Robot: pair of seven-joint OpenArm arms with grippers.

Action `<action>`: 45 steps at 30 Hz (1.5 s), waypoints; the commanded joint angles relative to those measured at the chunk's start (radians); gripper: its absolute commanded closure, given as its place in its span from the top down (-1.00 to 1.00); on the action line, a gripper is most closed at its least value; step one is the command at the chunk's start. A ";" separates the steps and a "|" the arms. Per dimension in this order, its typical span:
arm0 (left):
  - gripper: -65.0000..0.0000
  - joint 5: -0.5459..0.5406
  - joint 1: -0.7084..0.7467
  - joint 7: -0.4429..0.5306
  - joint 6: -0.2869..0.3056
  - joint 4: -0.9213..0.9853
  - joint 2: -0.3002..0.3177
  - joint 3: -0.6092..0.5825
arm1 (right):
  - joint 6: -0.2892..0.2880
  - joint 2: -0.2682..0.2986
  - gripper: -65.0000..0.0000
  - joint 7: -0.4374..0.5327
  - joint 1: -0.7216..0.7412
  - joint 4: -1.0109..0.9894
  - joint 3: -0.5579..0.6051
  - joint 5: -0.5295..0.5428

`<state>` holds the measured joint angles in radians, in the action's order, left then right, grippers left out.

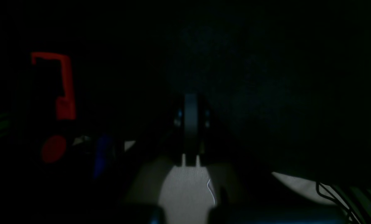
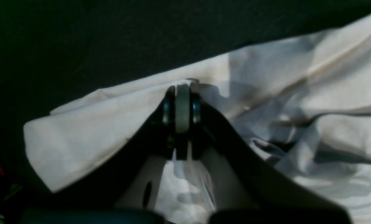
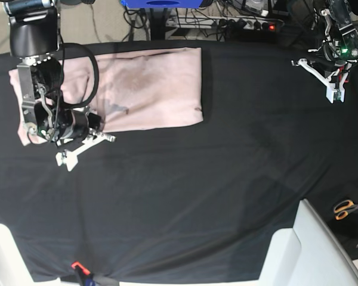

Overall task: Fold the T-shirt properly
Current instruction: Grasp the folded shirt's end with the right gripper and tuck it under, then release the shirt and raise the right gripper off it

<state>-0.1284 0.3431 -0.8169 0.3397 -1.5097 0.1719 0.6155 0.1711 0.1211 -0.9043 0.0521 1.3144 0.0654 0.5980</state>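
T-shirt (image 3: 149, 89) is laid at the far edge of the black tablecloth (image 3: 215, 196), on the base view's left half, part folded: right edge straight, near edge running roughly straight to the left arm-side bundle. Left end of the shirt is partly hidden behind the right arm.

Right gripper (image 2: 183, 93) is seen closed in the wrist view, jaws pinched on a raised ridge of shirt fabric at the shirt's near edge; cloth is tented up at the tips. In base view the same gripper (image 3: 68, 158) sits at the shirt's near edge, well right of the near left corner, tips on the shirt.

Left gripper (image 1: 190, 124) is closed w/ nothing between the jaws; wrist view very dark, only dark cloth ahead. In base view it (image 3: 334, 92) is parked at the far right corner, well apart from the shirt.

Free room: whole middle, near and right side of the tablecloth is bare. Scissors (image 3: 348, 208) are seen off the cloth at the right edge, near a white panel (image 3: 310, 250)
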 commanded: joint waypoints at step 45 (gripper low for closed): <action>-1.00 0.074 0.072 0.238 0.161 0.027 0.064 0.043 | -0.516 0.062 0.10 0.066 -0.202 -0.106 -0.936 0.237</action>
<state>-0.0536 0.4099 -0.5900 0.5045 -1.4666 0.2199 0.6510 -0.3408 0.1581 -0.8513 -0.1501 1.1919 -0.8612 0.8204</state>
